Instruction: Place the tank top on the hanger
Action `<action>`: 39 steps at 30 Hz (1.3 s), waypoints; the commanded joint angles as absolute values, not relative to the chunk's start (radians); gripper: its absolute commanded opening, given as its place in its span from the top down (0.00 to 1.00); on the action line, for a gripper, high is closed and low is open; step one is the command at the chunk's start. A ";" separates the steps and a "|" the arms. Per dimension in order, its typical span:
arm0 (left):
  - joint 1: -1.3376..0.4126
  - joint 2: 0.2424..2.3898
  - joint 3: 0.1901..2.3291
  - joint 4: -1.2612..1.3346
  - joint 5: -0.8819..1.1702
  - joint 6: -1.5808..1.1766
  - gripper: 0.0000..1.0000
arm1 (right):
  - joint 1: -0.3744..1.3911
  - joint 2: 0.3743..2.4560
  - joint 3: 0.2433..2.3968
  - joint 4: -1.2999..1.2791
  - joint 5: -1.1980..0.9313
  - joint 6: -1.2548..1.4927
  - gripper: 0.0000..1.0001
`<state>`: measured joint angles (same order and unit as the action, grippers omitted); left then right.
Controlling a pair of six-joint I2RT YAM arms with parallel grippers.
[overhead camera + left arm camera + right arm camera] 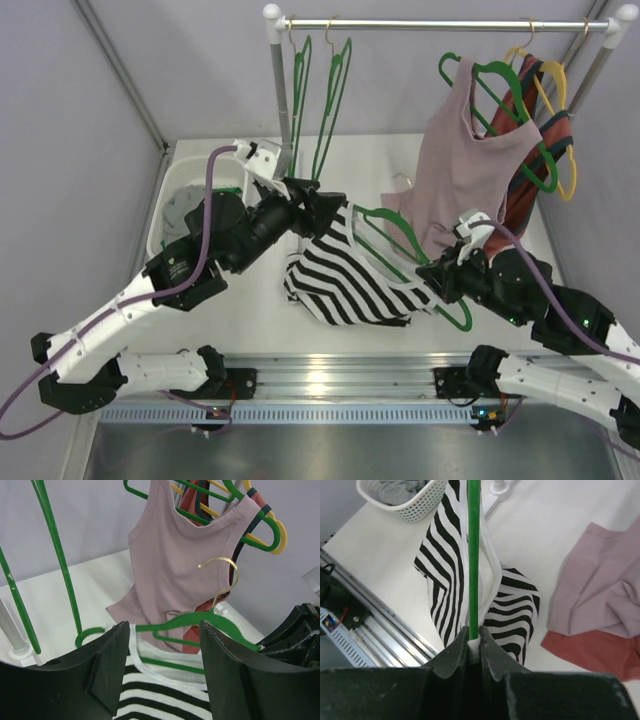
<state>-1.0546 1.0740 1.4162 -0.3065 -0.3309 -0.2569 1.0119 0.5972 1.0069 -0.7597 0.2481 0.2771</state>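
Observation:
The black-and-white striped tank top (pixel 345 280) hangs partly threaded on the green hanger (pixel 395 232) above the table's middle, its lower part bunched on the surface. My right gripper (pixel 440 272) is shut on the hanger's shoulder arm, with a bit of white hem pinched in too (pixel 474 630). My left gripper (pixel 322 212) is open at the top's upper left corner. In the left wrist view its fingers straddle the white neckline (pixel 165 630); the striped fabric (pixel 160 695) lies below, and the hanger (pixel 200 620) with its gold hook is just beyond.
A clothes rail (pixel 440 24) spans the back with two bare green hangers (pixel 325 100), a dusty-pink top (pixel 465 170) and a yellow hanger (pixel 560 110). The rail's post (pixel 280 90) stands close behind my left gripper. A white basket (pixel 190 200) with a grey garment sits at left.

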 commanded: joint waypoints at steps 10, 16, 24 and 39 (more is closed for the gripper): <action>-1.057 1.023 1.509 -0.293 -0.333 -0.196 0.37 | 1.019 0.917 1.688 -0.913 0.658 0.252 1.00; -1.057 1.014 1.528 -0.304 -0.328 -0.192 0.37 | 0.994 1.100 1.971 -0.982 0.703 0.201 1.00; -1.055 0.991 1.503 -0.311 -0.328 -0.201 0.37 | 0.922 1.131 1.894 -0.990 0.618 0.261 1.00; -1.055 0.960 1.387 -0.290 -0.327 -0.221 0.37 | 0.367 1.147 1.758 -0.707 0.006 0.216 1.00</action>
